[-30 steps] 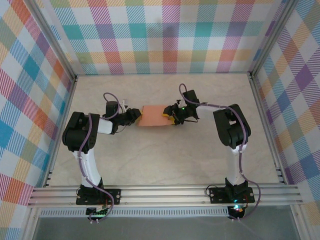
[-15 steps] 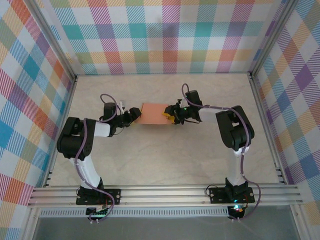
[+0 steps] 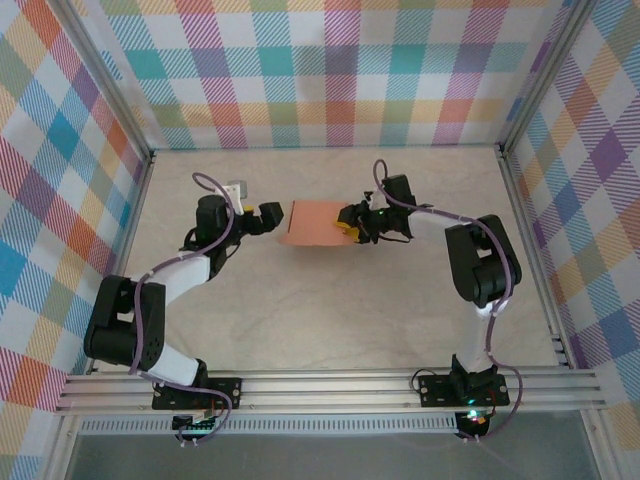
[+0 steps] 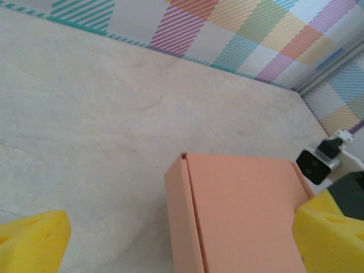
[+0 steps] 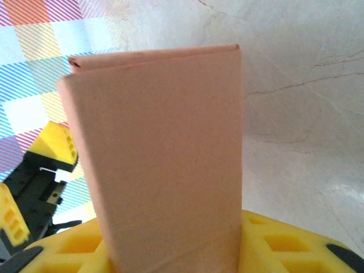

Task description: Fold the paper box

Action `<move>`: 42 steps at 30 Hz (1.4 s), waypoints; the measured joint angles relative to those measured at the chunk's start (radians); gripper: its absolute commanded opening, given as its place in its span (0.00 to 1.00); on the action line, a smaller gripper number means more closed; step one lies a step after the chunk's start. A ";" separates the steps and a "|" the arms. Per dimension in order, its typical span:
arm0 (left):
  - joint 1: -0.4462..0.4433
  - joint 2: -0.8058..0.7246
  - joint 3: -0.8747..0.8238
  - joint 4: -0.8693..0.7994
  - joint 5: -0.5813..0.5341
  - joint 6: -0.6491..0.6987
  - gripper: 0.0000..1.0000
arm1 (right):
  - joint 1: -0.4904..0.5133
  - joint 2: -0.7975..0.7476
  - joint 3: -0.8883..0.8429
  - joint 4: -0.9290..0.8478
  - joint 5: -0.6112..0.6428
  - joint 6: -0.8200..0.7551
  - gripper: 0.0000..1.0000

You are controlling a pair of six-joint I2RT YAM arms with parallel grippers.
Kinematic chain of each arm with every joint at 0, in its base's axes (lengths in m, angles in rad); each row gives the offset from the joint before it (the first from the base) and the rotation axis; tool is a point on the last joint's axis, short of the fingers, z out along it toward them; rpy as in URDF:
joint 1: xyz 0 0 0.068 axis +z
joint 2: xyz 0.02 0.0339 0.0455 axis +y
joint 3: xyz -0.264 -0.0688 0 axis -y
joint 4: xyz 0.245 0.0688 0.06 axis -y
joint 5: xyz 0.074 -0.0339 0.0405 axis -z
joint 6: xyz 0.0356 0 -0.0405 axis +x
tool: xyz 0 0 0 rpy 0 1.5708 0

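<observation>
The paper box (image 3: pixel 312 222) is a closed, flat salmon-orange box in the middle of the table. My right gripper (image 3: pixel 348 224) is shut on its right end. In the right wrist view the box (image 5: pixel 159 148) stands up from between the yellow fingers (image 5: pixel 284 244), clamped at the right gripper (image 5: pixel 170 256). My left gripper (image 3: pixel 265 215) is open just off the box's left edge, not touching it. In the left wrist view the box (image 4: pixel 244 216) lies ahead of the left gripper (image 4: pixel 182 250), between the widely spread yellow fingertips (image 4: pixel 31 242).
Checked walls (image 3: pixel 330 90) enclose the beige table (image 3: pixel 330 310) on three sides. An aluminium rail (image 3: pixel 330 388) runs along the near edge with both arm bases on it. The right arm's wrist camera (image 4: pixel 318 162) shows beyond the box in the left wrist view.
My left gripper has opened, let go of the box's left edge and drawn back to the left. The right gripper keeps its hold, and the box has shifted slightly right.
</observation>
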State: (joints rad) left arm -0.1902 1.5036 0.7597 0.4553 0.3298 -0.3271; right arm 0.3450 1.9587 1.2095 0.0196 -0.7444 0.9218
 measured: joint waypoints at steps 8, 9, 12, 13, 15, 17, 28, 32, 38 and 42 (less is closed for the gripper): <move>0.002 0.173 0.134 -0.038 0.145 -0.344 0.91 | -0.021 -0.061 -0.023 -0.009 -0.029 -0.042 0.44; 0.000 0.184 0.134 -0.041 0.165 -0.381 0.89 | -0.022 -0.065 -0.025 -0.010 -0.035 -0.044 0.44; -0.011 0.201 0.140 -0.063 0.225 -0.479 0.86 | -0.024 -0.077 -0.028 -0.009 -0.053 -0.045 0.43; -0.015 0.206 0.148 -0.070 0.247 -0.499 0.86 | -0.024 -0.080 -0.028 -0.007 -0.058 -0.045 0.43; -0.026 0.225 0.175 -0.084 0.288 -0.534 0.82 | -0.024 -0.082 -0.028 0.002 -0.068 -0.044 0.43; -0.039 0.259 0.204 -0.072 0.336 -0.575 0.76 | -0.024 -0.082 -0.028 0.010 -0.079 -0.040 0.43; -0.051 0.323 0.214 0.000 0.476 -0.705 0.51 | -0.033 -0.082 -0.037 0.032 -0.100 -0.035 0.45; -0.049 0.323 0.214 0.013 0.496 -0.724 0.45 | -0.036 -0.082 -0.039 0.039 -0.102 -0.021 0.53; -0.042 0.327 0.214 0.029 0.526 -0.782 0.40 | -0.037 -0.082 -0.071 0.095 -0.095 0.000 0.65; -0.039 0.349 0.212 0.051 0.544 -0.834 0.39 | -0.038 -0.090 -0.100 0.138 -0.076 0.010 0.70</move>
State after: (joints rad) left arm -0.2291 1.8526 0.9714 0.5064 0.8738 -1.1606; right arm 0.3069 1.8683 1.1095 0.1574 -0.8204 0.9321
